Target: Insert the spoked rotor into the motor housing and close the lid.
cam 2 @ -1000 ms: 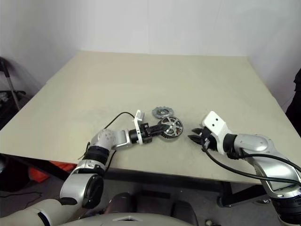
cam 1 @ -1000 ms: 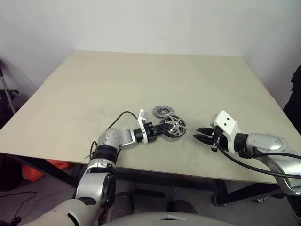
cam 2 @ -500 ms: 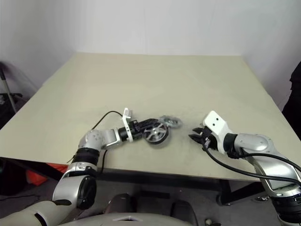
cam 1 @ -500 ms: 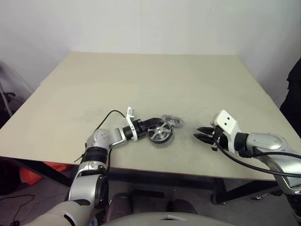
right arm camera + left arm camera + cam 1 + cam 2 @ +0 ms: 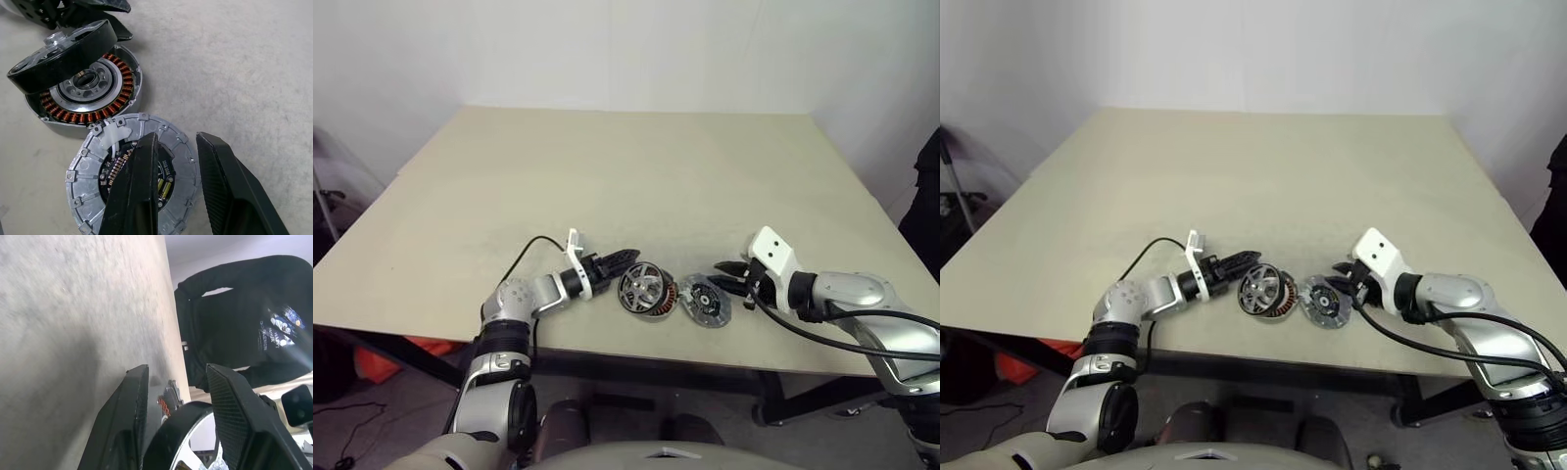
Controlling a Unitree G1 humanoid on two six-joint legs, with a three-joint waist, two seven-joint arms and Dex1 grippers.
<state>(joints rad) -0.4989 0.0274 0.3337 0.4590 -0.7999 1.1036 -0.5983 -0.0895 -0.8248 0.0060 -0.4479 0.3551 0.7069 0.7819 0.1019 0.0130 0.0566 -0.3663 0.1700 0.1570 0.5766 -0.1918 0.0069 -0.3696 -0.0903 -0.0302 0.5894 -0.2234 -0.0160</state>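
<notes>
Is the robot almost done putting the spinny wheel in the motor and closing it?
About halfway. The spoked rotor sits tilted on the motor housing, copper coils showing, not fully seated. The left gripper is at the rotor's rim, jaws apart. The lid lies flat on the table beside the housing, under the right gripper. Seating the rotor and fitting the lid remain.

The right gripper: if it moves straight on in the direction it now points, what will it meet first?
Most likely the flat round silver lid, lying on the table directly under and ahead of the right gripper. Past it sits the round motor housing with copper windings, though depth is hard to judge.
</notes>
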